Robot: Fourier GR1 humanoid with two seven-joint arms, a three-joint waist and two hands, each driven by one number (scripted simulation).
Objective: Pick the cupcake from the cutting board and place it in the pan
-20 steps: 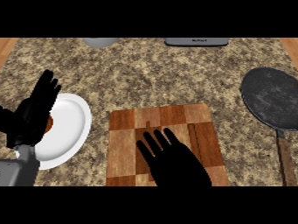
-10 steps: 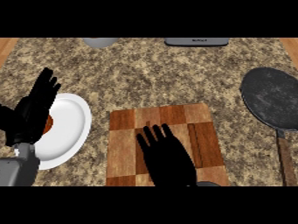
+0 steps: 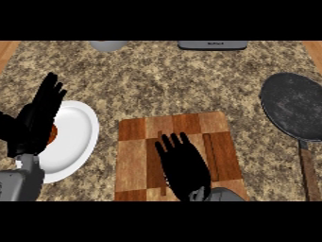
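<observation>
The wooden cutting board (image 3: 134,156) lies at the counter's near middle. My right hand (image 3: 184,168) lies open over its centre, fingers straight and pointing away from me. No cupcake shows on the bare parts of the board; what is under the hand is hidden. The dark round pan (image 3: 299,106) sits at the right, its handle (image 3: 308,172) pointing toward me. My left hand (image 3: 34,118) rests open at the left, fingers up, in front of a white plate (image 3: 76,137). A small reddish-brown bit (image 3: 52,133) peeks out beside it on the plate.
At the counter's far edge stand a grey round object (image 3: 109,45) and a grey flat item (image 3: 212,45). Speckled counter (image 3: 184,85) stretches between board, plate and pan. Wooden strips border the counter at both sides.
My right hand has crept a little farther over the board and slightly to the right; its forearm now shows at the lower edge. The left hand has stayed put.
</observation>
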